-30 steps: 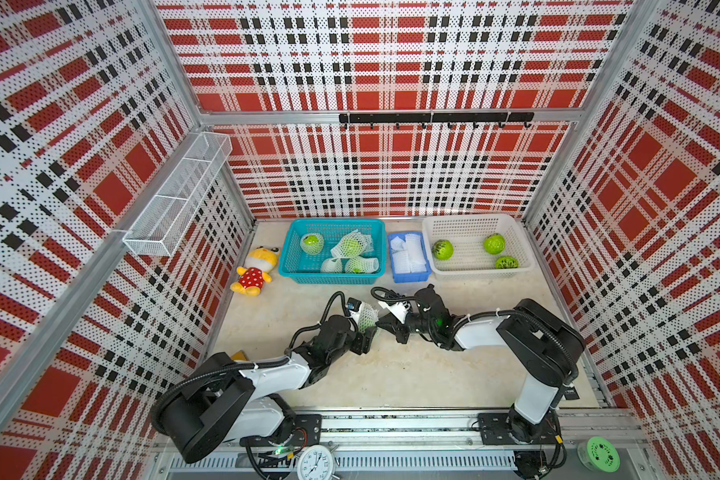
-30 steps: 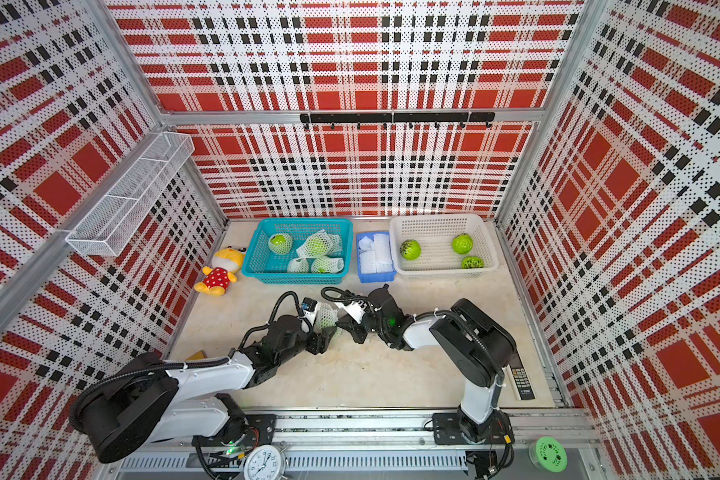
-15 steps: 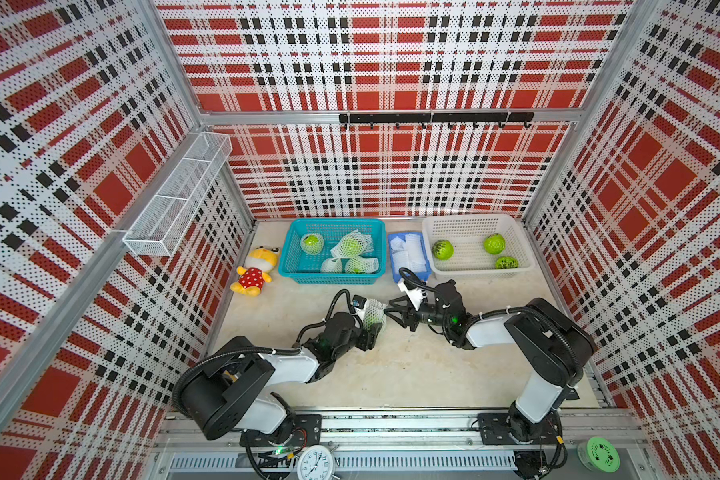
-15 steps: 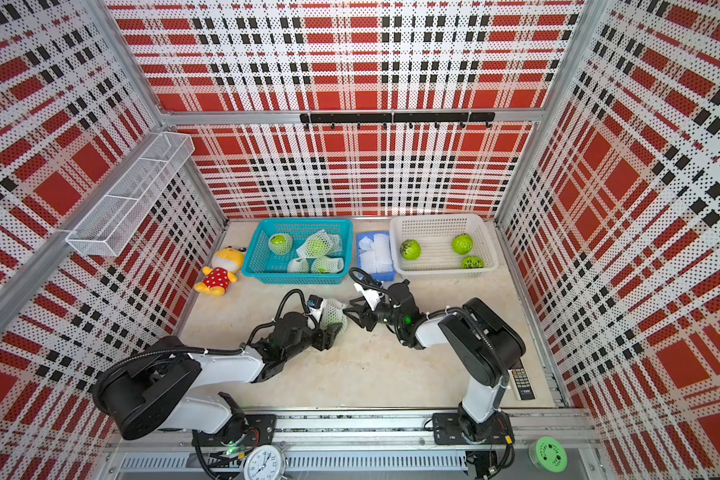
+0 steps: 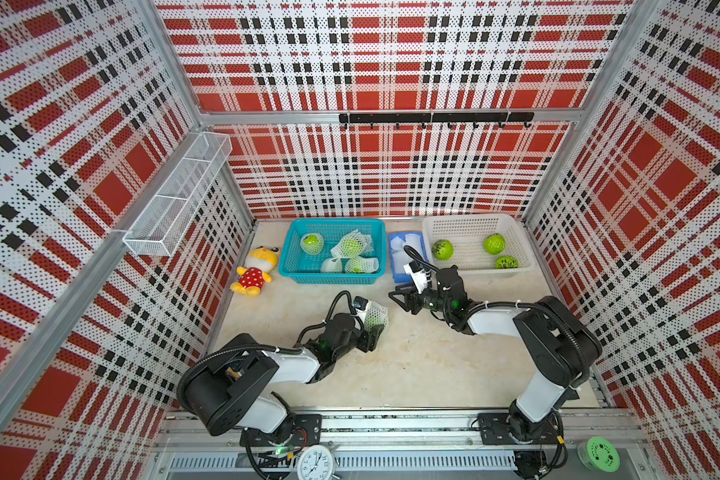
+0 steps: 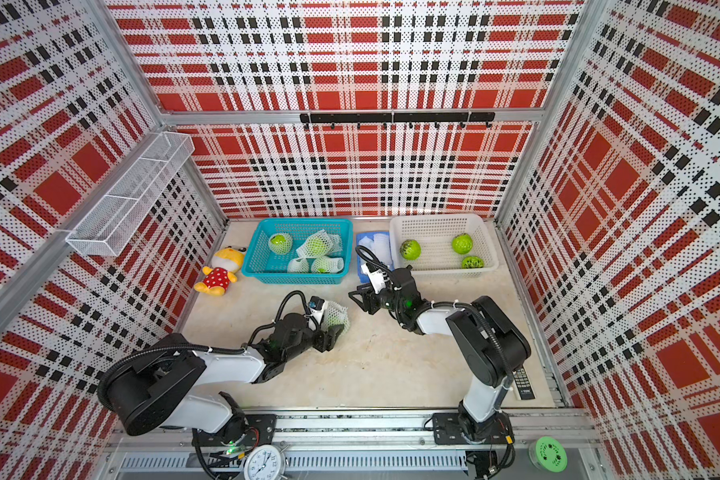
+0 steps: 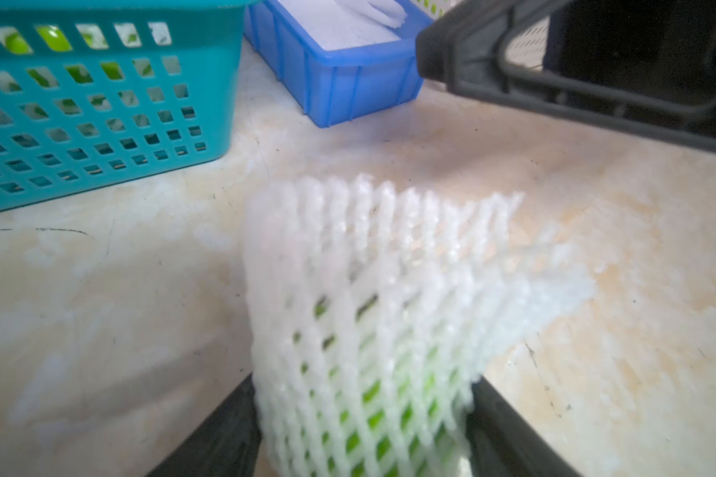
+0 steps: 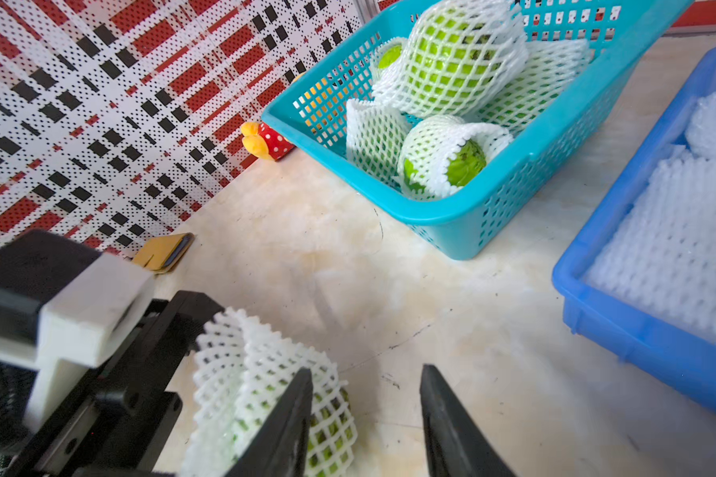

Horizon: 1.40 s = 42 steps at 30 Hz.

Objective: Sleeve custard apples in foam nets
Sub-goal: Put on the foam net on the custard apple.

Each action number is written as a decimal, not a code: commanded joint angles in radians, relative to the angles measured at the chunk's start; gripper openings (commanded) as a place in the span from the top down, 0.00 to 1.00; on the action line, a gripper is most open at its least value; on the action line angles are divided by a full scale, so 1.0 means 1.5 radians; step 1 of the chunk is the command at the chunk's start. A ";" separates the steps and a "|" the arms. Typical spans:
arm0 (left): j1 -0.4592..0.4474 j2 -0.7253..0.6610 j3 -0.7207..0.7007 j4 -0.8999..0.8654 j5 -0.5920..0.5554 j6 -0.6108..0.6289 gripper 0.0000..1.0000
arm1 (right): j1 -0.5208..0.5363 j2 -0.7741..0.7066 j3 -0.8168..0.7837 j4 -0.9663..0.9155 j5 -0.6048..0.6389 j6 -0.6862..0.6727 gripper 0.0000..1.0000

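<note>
A custard apple wrapped in a white foam net [image 5: 376,314] [image 6: 336,316] sits mid-table, and my left gripper [image 5: 373,323] [image 7: 364,413] is shut on it, black fingers on either side. The net's loose end [image 7: 410,247] stands past the fruit. My right gripper [image 5: 399,300] [image 8: 366,371] hangs open and empty just right of it, apart from the net [image 8: 273,396]. Three bare custard apples [image 5: 442,249] lie in the white basket [image 5: 474,218]. Spare foam nets [image 8: 678,247] fill the blue tray [image 5: 391,259].
The teal basket [image 5: 333,279] at the back holds several sleeved apples [image 8: 447,70]. A plush toy [image 5: 254,270] lies left of it. A wire shelf [image 5: 175,199] hangs on the left wall. A remote [image 6: 524,382] lies at the right edge.
My right gripper has opened, let go of the net and drawn back to the right. The left gripper keeps the sleeved apple, shifted slightly.
</note>
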 commanded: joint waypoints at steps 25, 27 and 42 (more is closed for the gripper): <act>-0.015 0.029 -0.009 -0.027 -0.002 0.020 0.24 | 0.040 0.096 -0.009 0.083 -0.139 0.125 0.43; -0.015 0.033 -0.007 -0.026 -0.002 0.021 0.24 | 0.044 0.101 -0.008 0.086 -0.138 0.143 0.45; -0.011 0.032 -0.004 -0.021 0.000 0.022 0.25 | 0.046 0.133 0.019 0.065 -0.129 0.115 0.45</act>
